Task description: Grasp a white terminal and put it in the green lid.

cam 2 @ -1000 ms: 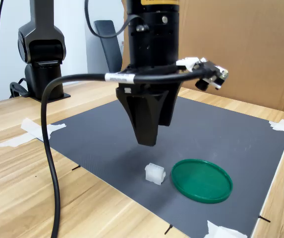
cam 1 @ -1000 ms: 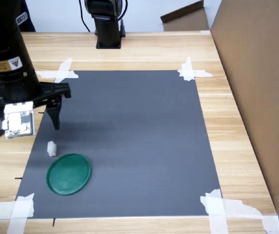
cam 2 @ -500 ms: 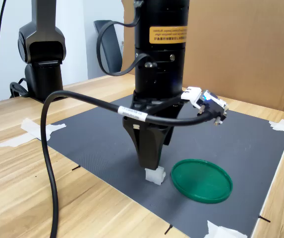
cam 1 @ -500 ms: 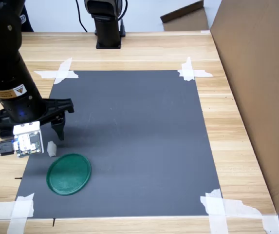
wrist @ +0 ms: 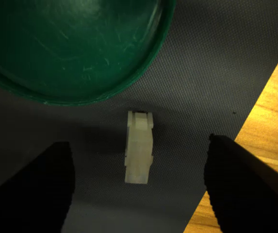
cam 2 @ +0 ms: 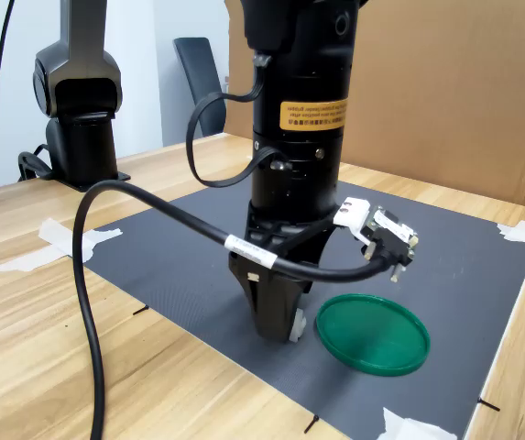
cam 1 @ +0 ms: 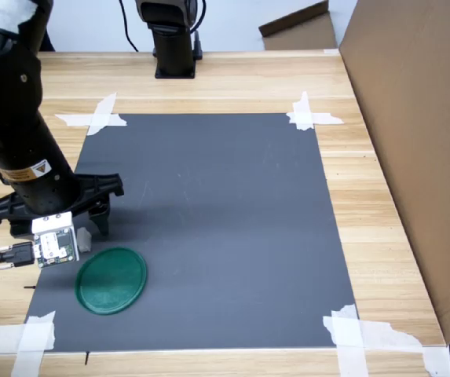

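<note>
**Pincer down around the terminal, grasp not yet made**

Over the last second the arm has dropped from a hover above the mat to mat level: a second ago the pincer (wrist: 138, 187) hung clear above the white terminal (wrist: 139, 147), and now its two dark fingers (wrist: 37, 187) stand on either side of the piece. In the wrist view the pincer is spread, with bare mat showing between each finger and the terminal, so nothing is pinched yet. The terminal has not shifted; it lies on the grey mat (cam 1: 225, 220) just beside the rim of the green lid (cam 1: 111, 280), apart from it by a thin strip of mat. In the first exterior view it sits near the mat's front-left corner, mostly in view between the wrist camera and a finger; in the second exterior view only a sliver of white shows at the base of the pincer (cam 2: 280, 328).

My reading is that the approach is done and closing the fingers is the step in hand; the lid (cam 2: 372, 333) is empty, so the placing is all still ahead.

Room is tight on two sides. The mat's edge and the bare wood of the worktop (wrist: 269, 121) run close by one finger, and the lid rim (wrist: 105, 92) lies close ahead of the terminal, so a skewed closing could nudge the piece against the rim. Once lifted, the carry to the lid looks very short, and the rest of the mat, toward its far edge and far corners, is open.
</note>
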Controlling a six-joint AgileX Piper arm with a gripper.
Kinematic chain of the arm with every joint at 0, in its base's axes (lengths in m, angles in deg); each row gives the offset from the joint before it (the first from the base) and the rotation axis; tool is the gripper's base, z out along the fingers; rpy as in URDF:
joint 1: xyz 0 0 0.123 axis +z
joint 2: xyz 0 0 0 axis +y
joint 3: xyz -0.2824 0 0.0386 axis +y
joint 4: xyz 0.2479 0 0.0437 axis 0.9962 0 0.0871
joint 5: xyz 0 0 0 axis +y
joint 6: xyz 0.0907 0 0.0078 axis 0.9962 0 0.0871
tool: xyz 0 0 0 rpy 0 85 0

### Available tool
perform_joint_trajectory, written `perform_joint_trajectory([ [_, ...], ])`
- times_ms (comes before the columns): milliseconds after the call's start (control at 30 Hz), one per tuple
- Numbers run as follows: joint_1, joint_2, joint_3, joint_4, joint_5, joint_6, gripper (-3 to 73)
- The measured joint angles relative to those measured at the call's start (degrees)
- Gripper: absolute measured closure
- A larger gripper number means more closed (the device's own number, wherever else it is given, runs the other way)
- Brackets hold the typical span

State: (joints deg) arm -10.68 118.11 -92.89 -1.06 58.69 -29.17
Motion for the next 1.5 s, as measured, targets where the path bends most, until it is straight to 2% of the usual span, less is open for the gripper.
perform_joint_trajectory([
  [67,0.00,0.03,0.00,0.02,-0.31,0.00,3.2],
  [167,0.00,1.25,0.00,0.21,-0.69,0.05,11.9],
  [500,0.00,1.60,0.00,0.25,-0.99,0.65,31.0],
  [733,0.00,2.22,-0.06,0.27,-0.94,1.08,52.3],
  [767,0.00,2.45,-0.06,0.45,-0.94,1.12,58.6],
  [800,0.00,2.45,-0.06,0.64,-0.88,1.12,60.5],
  [1100,0.06,0.62,-0.37,1.57,1.31,-0.03,60.5],
  [1333,0.06,-2.62,-8.57,2.24,8.09,-2.48,60.5],
  [1500,0.87,-2.62,-11.22,2.47,8.28,-3.22,60.5],
])
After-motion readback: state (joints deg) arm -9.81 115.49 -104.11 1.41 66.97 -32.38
